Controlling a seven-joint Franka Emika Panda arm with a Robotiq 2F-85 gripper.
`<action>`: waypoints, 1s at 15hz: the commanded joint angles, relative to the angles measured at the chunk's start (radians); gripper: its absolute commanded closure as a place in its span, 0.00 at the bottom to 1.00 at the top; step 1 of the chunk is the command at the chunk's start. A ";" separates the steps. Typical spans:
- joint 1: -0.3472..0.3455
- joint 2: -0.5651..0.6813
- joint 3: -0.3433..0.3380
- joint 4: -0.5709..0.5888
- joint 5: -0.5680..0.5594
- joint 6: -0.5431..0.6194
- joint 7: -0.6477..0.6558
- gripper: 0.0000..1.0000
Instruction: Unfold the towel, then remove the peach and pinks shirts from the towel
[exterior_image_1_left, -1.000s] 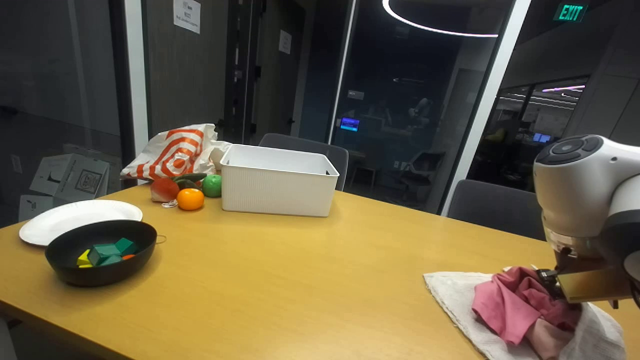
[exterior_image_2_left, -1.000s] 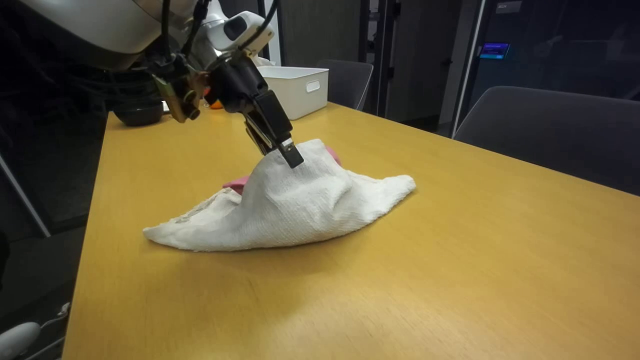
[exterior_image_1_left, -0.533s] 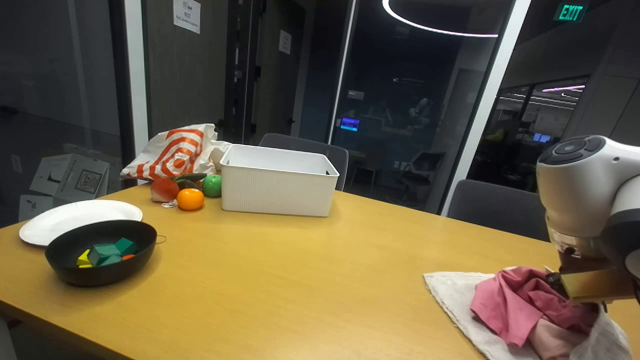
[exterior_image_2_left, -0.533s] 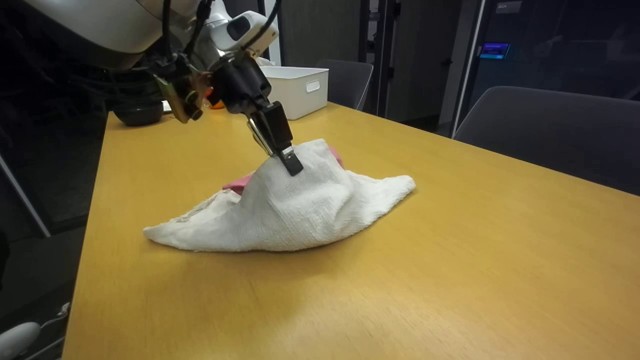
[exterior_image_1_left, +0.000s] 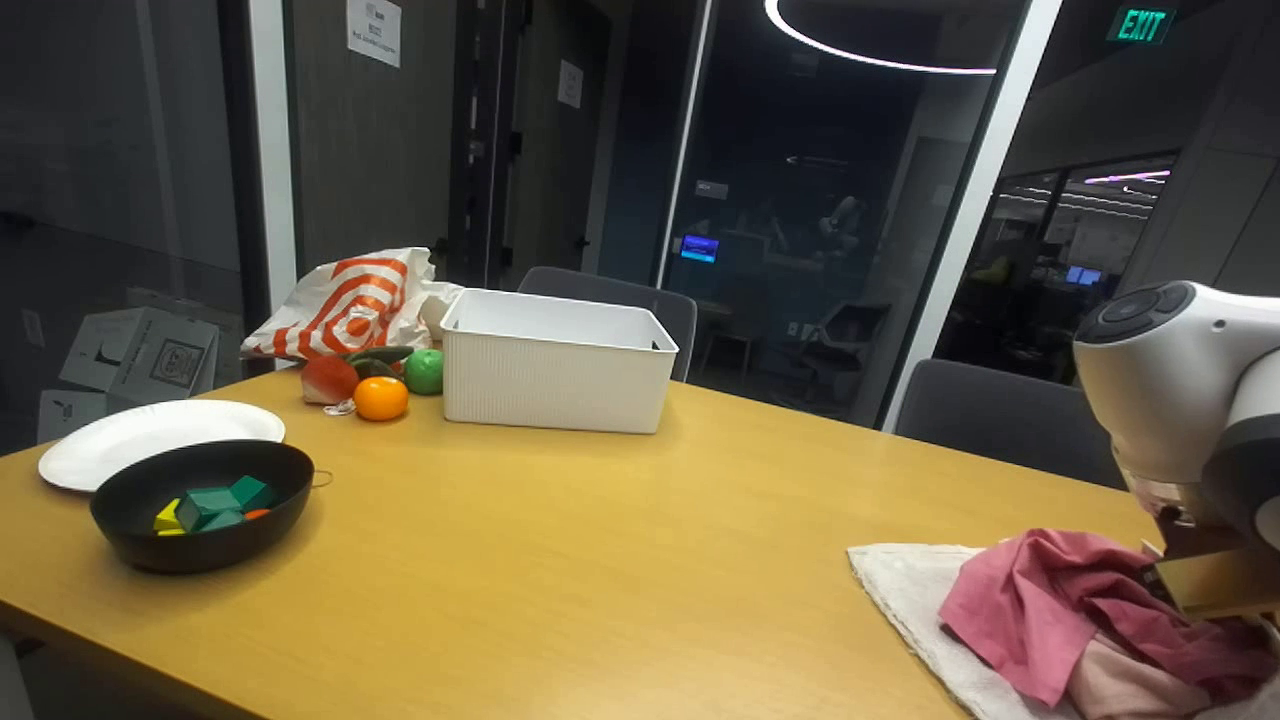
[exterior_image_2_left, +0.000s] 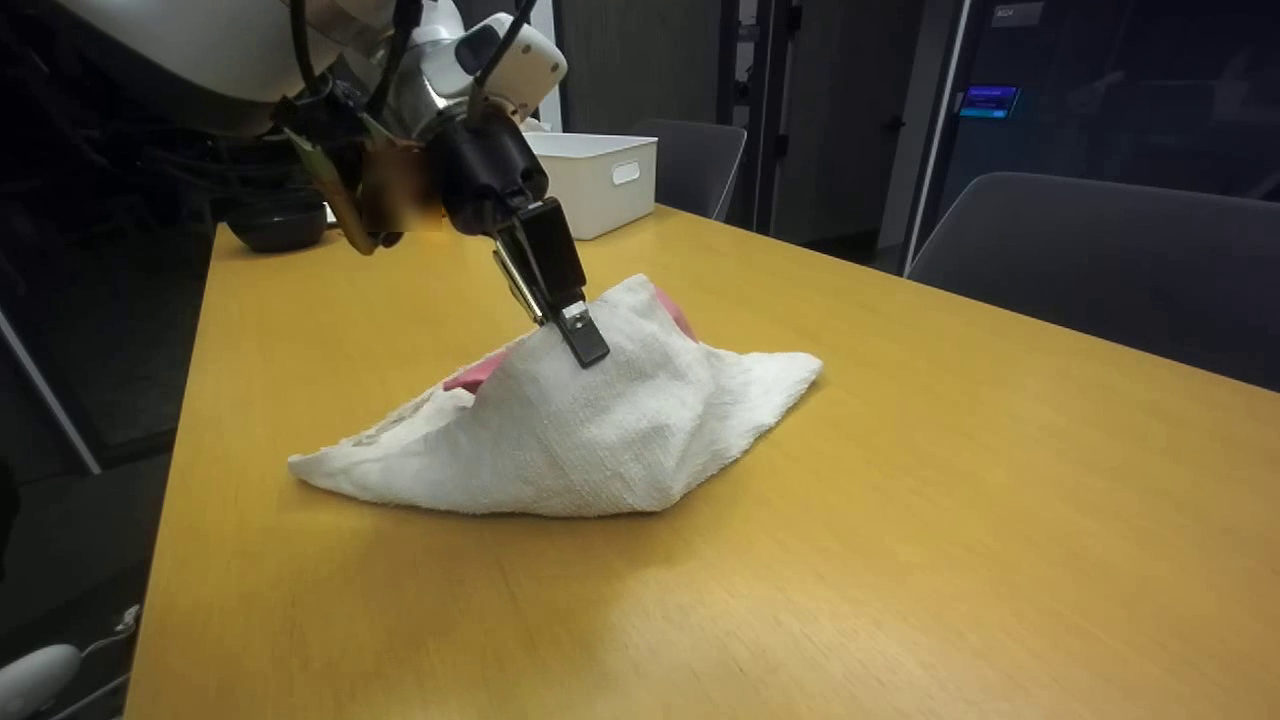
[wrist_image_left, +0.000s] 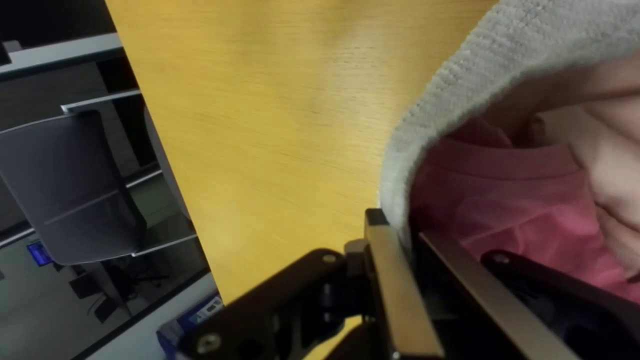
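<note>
The white towel (exterior_image_2_left: 620, 440) lies on the table with a side standing up over the shirts. In the wrist view, the gripper (wrist_image_left: 400, 229) is shut on the towel's raised edge (wrist_image_left: 400, 175), one finger outside the towel and one inside. The pink shirt (exterior_image_1_left: 1030, 610) is bunched on the towel, with the peach shirt (exterior_image_1_left: 1130, 680) partly under it. Beyond the towel edge, the wrist view shows pink fabric (wrist_image_left: 500, 190) and peach fabric (wrist_image_left: 617, 150). Only pink slivers (exterior_image_2_left: 476, 373) show behind the towel in an exterior view, where the peach shirt is hidden.
A white bin (exterior_image_1_left: 555, 385) stands at the table's far side beside toy fruit (exterior_image_1_left: 381, 398) and a plastic bag (exterior_image_1_left: 350, 305). A black pan (exterior_image_1_left: 205, 545) with several blocks and a white plate (exterior_image_1_left: 150, 435) are at the left. Chairs (exterior_image_2_left: 1100, 270) line the table edge.
The fingers have closed on the towel edge. The gripper has moved slightly away from the bin, pulling the raised towel side along and uncovering more of the pink and peach shirts.
</note>
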 joint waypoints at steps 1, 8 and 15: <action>-0.006 -0.001 -0.020 -0.001 -0.034 -0.065 -0.013 0.91; -0.040 0.042 -0.074 -0.023 -0.069 -0.130 0.026 0.91; -0.097 0.020 -0.183 -0.045 0.081 -0.061 0.061 0.90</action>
